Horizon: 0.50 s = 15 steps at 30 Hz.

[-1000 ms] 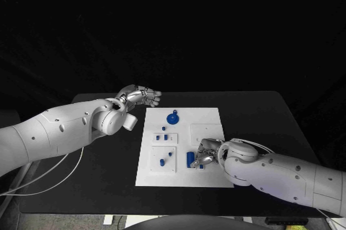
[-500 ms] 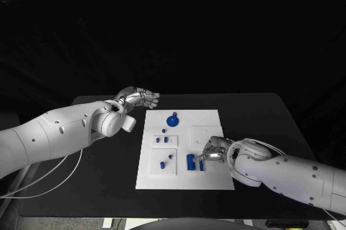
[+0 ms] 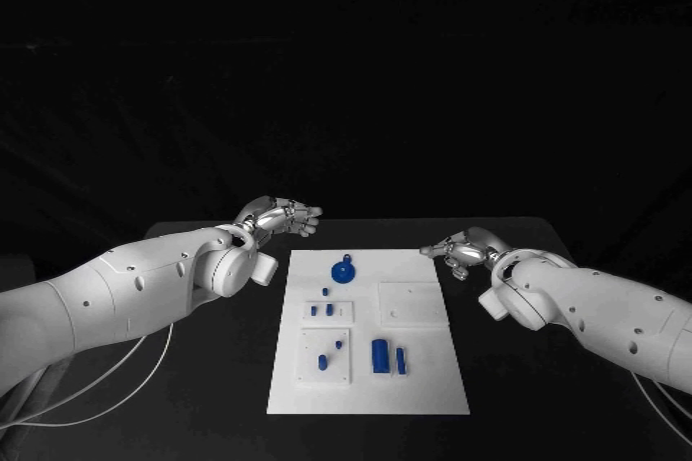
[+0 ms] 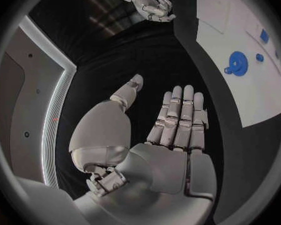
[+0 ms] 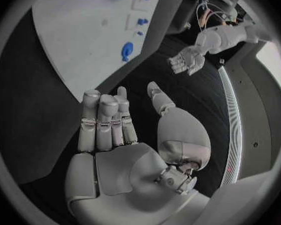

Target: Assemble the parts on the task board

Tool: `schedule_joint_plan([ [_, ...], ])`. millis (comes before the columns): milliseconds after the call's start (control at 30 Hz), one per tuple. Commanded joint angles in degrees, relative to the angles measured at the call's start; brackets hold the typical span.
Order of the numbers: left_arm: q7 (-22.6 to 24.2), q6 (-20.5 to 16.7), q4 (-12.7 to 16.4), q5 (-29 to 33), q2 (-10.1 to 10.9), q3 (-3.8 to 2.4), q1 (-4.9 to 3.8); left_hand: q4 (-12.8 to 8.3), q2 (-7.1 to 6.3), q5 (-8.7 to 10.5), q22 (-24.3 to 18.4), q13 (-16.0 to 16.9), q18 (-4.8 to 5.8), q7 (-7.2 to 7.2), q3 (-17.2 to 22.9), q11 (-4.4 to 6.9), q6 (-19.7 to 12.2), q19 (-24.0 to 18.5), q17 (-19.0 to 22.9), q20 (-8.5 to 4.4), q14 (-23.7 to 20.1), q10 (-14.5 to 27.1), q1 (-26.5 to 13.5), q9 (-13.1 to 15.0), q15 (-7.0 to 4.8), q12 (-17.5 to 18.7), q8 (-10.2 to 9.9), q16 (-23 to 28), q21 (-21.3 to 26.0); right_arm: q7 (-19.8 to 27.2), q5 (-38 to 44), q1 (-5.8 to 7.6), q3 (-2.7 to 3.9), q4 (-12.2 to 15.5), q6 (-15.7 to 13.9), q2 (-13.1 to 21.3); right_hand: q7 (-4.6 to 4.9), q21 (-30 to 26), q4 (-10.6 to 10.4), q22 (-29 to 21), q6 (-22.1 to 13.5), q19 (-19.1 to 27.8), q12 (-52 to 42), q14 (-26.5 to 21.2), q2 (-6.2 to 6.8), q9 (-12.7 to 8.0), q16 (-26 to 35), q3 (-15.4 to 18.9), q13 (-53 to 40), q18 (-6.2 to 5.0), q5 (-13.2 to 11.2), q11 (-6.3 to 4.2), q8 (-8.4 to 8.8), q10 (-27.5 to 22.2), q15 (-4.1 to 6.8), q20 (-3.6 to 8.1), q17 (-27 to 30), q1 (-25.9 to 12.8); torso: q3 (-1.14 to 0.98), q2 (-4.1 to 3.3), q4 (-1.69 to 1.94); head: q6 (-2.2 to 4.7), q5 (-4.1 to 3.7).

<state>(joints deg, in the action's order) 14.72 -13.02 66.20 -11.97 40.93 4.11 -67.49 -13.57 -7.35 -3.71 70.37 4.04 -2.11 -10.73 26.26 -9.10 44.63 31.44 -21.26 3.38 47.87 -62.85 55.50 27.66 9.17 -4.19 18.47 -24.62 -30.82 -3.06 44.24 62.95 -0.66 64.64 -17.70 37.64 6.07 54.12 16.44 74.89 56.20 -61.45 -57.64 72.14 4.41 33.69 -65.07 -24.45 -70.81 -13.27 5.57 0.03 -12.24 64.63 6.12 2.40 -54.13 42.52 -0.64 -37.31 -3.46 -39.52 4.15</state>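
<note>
The white task board (image 3: 433, 366) lies in the middle of the black table. On it are a round blue part with a tab (image 3: 345, 271), small blue pegs (image 3: 320, 308) in a raised white block, and a tall blue block (image 3: 381, 355) with a thinner blue piece (image 3: 400, 359) beside it. My left hand (image 3: 281, 217) hovers off the board's far left corner, empty, fingers stretched (image 4: 178, 120). Off the far right corner my right hand (image 3: 459, 249) is also empty, its fingers partly curled.
A plain raised white block (image 3: 408, 303) sits on the board's right half. Another white block (image 3: 326, 353) at the near left holds two small blue pieces. Black table surface (image 3: 534, 381) flanks the board on both sides.
My right hand has left the blue block near the board's front and pulled back to the far right corner, empty. The left hand has stayed roughly where it was. The camera has shifted.
</note>
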Motion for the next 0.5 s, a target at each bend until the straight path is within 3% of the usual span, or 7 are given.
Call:
schedule_joint_plan([
  [33,2.3,-0.9,-0.8,2.2,-0.2,-0.09,-0.22,0.0,0.44,-0.03,0.1,0.0,-1.04,0.27,0.2,0.2,0.0,0.4,-0.1,0.17,0.4,-0.1,0.3,0.0,0.1,-0.2,0.3,0.1,0.2,14.0,-15.9,0.13,0.94,-5.8,5.6,-0.9,0.66,-0.9,0.2,0.0,-1.2,1.3,1.0,-1.1,-0.48,-0.1,1.0,0.8,1.1,-1.42,2.2,0.22,0.51,-1.0,-0.16,-0.84,0.6,1.2,0.24,0.93,-0.17,1.97,0.53],
  [133,2.6,-1.2,-1.7,3.3,-0.5,-0.11,-0.9,0.0,0.58,-0.04,0.2,0.0,-1.04,0.36,0.2,0.29,0.1,0.5,-0.2,0.14,0.5,-0.1,0.3,0.0,0.07,-0.2,0.3,0.1,0.2,15.7,-22.3,0.13,1.95,-10.2,6.3,-2.4,1.32,-3.8,0.2,-0.8,-1.9,4.6,3.8,-4.4,-1.1,-0.1,4.1,2.2,3.5,-0.98,2.7,0.96,0.7,-3.7,-0.79,-2.33,2.1,2.2,0.13,1.24,-0.11,2.55,0.64],
  [233,2.8,-1.5,-2.2,4.3,-0.8,-0.11,-1.41,-0.1,0.61,-0.03,0.2,0.0,-1.01,0.5,0.0,0.42,0.1,0.5,-0.2,0.17,0.1,-0.1,0.3,-0.1,0.17,-0.2,0.3,0.4,0.3,16.8,-28.9,0.12,2.54,-13.0,8.1,-3.5,2.78,-11.1,-0.1,-3.7,-4.1,12.7,11.8,-12.1,-1.62,-0.5,13.0,2.4,9.4,0.64,3.7,2.67,1.66,-10.5,-3.46,-4.87,6.7,3.0,0.07,1.56,-0.16,3.39,0.73],
  [300,3.1,-1.6,-2.8,4.5,-1.2,-0.11,-1.47,-0.3,0.61,-0.04,0.2,0.0,-1.01,0.61,-0.1,0.48,0.0,0.4,-0.1,0.32,-0.6,-0.1,0.2,-0.1,0.4,-0.1,0.3,1.0,0.6,17.5,-30.6,0.11,2.72,-14.1,9.5,-3.9,3.96,-16.8,-0.1,-6.7,-5.3,18.2,19.9,-15.9,-1.94,-0.6,20.5,2.0,17.4,2.06,3.4,4.07,1.97,-12.7,-6.9,-7.03,11.0,4.4,0.04,1.75,-0.11,3.87,0.96],
  [367,3.4,-1.7,-3.7,5.0,-1.8,-0.12,-1.47,-0.4,0.6,-0.02,0.1,-0.1,-1.01,0.81,-0.2,0.54,-0.6,0.0,0.2,0.61,-1.5,0.2,0.1,-0.4,0.7,0.0,0.0,1.7,1.1,18.0,-30.8,0.11,2.78,-14.9,10.7,-4.2,4.81,-21.7,0.2,-9.1,-6.7,24.4,28.6,-21.0,-1.98,-0.9,28.1,1.6,25.5,3.78,2.7,6.84,2.39,-16.0,-10.96,-8.95,15.2,4.9,-0.04,2.04,0.04,4.03,1.12],
  [433,3.5,-1.5,-4.3,5.2,-2.2,-0.13,-1.47,-0.4,0.59,-0.04,0.0,-0.2,-0.98,1.14,-0.2,0.62,-1.1,-0.4,0.3,0.83,-2.1,0.9,0.1,-0.6,0.88,0.3,-0.3,2.3,1.6,18.3,-30.8,0.11,2.85,-14.9,11.2,-4.3,4.52,-26.9,0.3,-11.5,-8.1,31.6,36.8,-26.8,-2.2,-1.3,36.4,1.5,34.5,5.62,2.7,9.54,2.68,-17.7,-14.89,-10.87,19.8,6.2,-0.13,2.27,0.2,4.24,1.17],
  [500,3.5,-1.3,-4.7,5.4,-2.4,-0.13,-1.47,-0.5,0.64,-0.04,-0.1,-0.2,-0.95,1.43,-0.2,0.68,-1.4,-0.6,0.4,0.94,-2.5,1.6,0.0,-0.7,0.96,0.5,-0.4,2.6,2.0,18.4,-30.8,0.11,3.05,-14.6,11.5,-4.3,4.12,-28.6,0.1,-12.8,-8.3,32.6,40.9,-27.8,-2.42,-1.5,40.0,1.7,40.4,5.56,2.9,9.37,2.44,-17.3,-15.26,-11.55,22.4,6.7,-0.32,2.5,0.38,4.29,1.33],
])
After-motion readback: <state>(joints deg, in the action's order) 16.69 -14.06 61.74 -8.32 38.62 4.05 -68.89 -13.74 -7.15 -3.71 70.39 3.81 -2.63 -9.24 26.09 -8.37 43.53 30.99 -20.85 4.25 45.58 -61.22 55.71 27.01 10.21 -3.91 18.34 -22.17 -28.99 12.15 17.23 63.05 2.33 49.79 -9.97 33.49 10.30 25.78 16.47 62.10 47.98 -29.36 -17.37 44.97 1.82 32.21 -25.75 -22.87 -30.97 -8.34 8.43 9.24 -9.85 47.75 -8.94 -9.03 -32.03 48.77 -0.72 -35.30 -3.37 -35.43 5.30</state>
